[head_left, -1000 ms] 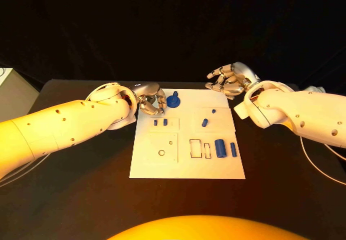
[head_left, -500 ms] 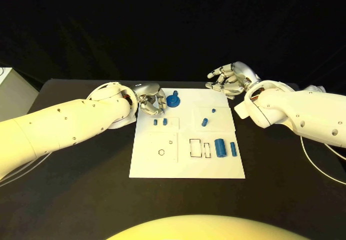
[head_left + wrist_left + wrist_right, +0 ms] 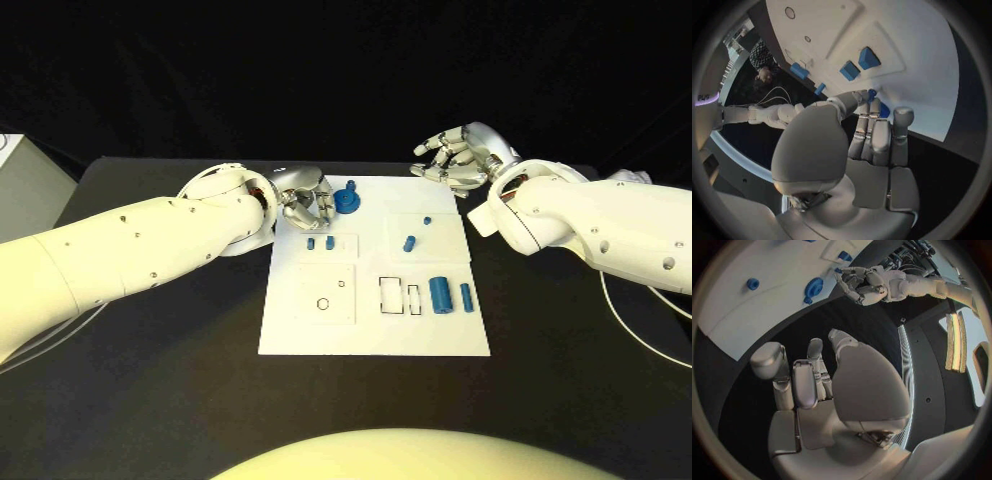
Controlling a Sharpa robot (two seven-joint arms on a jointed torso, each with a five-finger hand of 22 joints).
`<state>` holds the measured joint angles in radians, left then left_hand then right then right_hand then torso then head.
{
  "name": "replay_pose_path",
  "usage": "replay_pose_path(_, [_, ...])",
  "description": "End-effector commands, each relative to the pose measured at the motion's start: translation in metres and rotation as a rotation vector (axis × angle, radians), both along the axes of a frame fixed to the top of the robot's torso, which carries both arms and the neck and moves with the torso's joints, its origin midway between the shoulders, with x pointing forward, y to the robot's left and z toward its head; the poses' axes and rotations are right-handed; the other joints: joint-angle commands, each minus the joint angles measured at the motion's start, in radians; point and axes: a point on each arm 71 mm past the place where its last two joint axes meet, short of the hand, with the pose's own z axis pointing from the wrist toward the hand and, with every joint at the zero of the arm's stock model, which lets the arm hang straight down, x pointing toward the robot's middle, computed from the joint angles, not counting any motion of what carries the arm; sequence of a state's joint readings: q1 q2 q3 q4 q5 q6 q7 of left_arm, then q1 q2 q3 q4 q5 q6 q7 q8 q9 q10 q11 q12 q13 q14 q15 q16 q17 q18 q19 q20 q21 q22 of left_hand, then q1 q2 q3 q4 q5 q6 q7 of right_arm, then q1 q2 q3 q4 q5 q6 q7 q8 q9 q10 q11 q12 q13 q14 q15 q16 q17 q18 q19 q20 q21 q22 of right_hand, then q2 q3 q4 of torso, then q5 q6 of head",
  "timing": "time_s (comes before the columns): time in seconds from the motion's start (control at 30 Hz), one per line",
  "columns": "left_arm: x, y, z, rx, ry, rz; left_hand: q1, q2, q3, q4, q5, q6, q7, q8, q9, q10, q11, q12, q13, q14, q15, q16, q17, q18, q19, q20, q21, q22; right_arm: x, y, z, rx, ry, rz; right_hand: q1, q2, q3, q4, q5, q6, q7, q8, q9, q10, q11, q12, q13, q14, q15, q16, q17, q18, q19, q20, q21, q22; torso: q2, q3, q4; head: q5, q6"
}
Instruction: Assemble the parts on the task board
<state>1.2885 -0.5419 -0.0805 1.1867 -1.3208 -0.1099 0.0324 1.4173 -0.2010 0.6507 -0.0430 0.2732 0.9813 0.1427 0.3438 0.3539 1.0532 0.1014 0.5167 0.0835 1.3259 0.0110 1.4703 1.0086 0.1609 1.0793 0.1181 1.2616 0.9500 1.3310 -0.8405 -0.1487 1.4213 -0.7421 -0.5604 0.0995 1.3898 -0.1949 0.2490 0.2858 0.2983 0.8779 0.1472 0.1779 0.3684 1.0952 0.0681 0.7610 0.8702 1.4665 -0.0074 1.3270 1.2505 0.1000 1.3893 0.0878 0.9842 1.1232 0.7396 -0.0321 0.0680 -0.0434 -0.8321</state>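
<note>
Parts in blue lie scattered across the white task board at the centre of the black table, as the robot's two arms reach in over its far end. The left hand sits at the board's far left corner with its fingers curled in, their tips pinching a small blue piece near a round blue knobbed part that stands just beside the far edge. The left wrist view shows a blue tip poking out between those fingers, with two small blue blocks lying in a recessed panel just beyond. The right hand hovers off the board past its far right corner, fingers bent inward and holding nothing, well apart from every part. Nearer the robot, a short fat cylinder and a thin rod lie side by side near the right edge, next to two outlined slots. Two more small pieces rest in the panel near the right hand.
</note>
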Motion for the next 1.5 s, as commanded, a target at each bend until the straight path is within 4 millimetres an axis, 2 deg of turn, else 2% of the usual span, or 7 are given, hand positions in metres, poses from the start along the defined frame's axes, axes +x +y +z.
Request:
replay_pose_path(0.03, [-0.0001, -0.0009, -0.0029, 0.022, 0.019, -0.007, 0.003, 0.010, -0.004, -0.001, 0.005, 0.007, 0.001, -0.005, 0.001, 0.029, -0.027, 0.004, 0.048, 0.000, -0.002, -0.001, -0.001, -0.012, -0.005, -0.001, -0.006, -0.001, -0.0002, 0.0014, 0.0001, 0.000, -0.001, 0.016, -0.005, -0.005, 0.005, 0.001, 0.003, 0.004, 0.004, 0.003, 0.001, -0.001, -0.006, -0.004, -0.001, 0.013, -0.009, -0.005, 0.000, 0.016, -0.004, -0.004, -0.003, -0.001, 0.000, -0.0003, 0.0000, -0.001, -0.001])
replay_pose_path(0.87, [0.0015, 0.0022, -0.0040, 0.031, 0.013, 0.002, 0.006, 0.013, -0.002, -0.005, 0.006, 0.009, 0.000, -0.007, 0.002, 0.030, -0.027, 0.003, 0.051, 0.001, -0.003, -0.001, 0.002, -0.013, -0.002, -0.002, -0.004, 0.003, -0.0003, 0.0012, 0.0001, 0.000, -0.002, 0.015, -0.008, -0.006, 0.008, 0.001, 0.003, 0.004, 0.004, 0.004, 0.001, -0.001, -0.006, -0.009, -0.010, 0.013, -0.010, -0.008, -0.001, 0.017, -0.003, -0.004, -0.008, -0.004, 0.000, -0.0005, 0.0006, -0.001, -0.002])
replay_pose_path(1.5, [0.0009, -0.0042, -0.0072, 0.024, 0.033, -0.018, 0.002, 0.012, -0.005, -0.006, 0.005, 0.008, 0.001, -0.010, 0.003, 0.028, -0.027, 0.000, 0.053, -0.002, -0.002, -0.003, -0.003, -0.011, -0.011, -0.001, -0.010, -0.007, -0.0007, 0.0012, 0.0001, 0.000, -0.001, 0.016, -0.008, -0.006, 0.008, 0.001, 0.003, 0.004, 0.004, 0.004, 0.001, -0.001, -0.006, -0.009, -0.010, 0.013, -0.010, -0.008, -0.001, 0.017, -0.003, -0.004, -0.008, -0.004, 0.001, -0.0005, -0.0003, -0.002, -0.003])
